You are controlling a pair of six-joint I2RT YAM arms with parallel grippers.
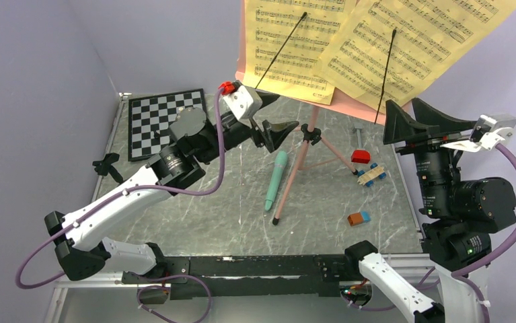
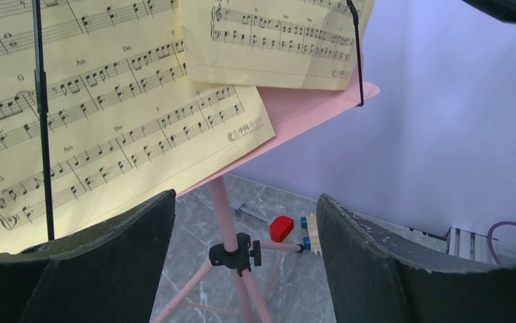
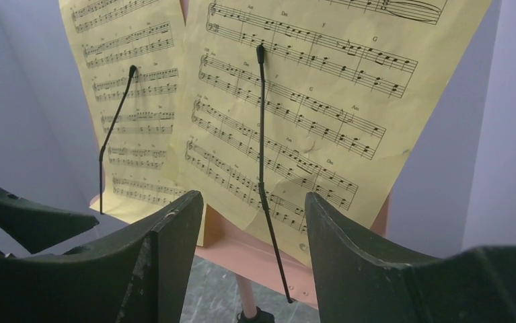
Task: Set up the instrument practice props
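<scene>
The pink music stand [image 1: 307, 145] stands upright at the back middle of the table on thin tripod legs. Two yellow sheet-music pages [image 1: 295, 47] [image 1: 416, 40] lie on its desk under black wire holders. The mint-green tube [image 1: 275, 178] lies flat just left of the legs. The small black stand [image 1: 107, 165] sits at the far left edge. My left gripper [image 1: 278, 131] is open and empty, just left of the pole [image 2: 221, 208]. My right gripper [image 1: 410, 121] is open and empty, facing the right page [image 3: 322, 101] and the pink shelf [image 3: 241, 252].
A black-and-white chessboard [image 1: 164, 121] lies at the back left. A red block [image 1: 360, 156], a wooden piece with blue wheels [image 1: 371, 175], an orange-and-blue block [image 1: 358, 218] and a small grey part [image 1: 358, 134] lie right of the stand legs. Walls close the back and sides.
</scene>
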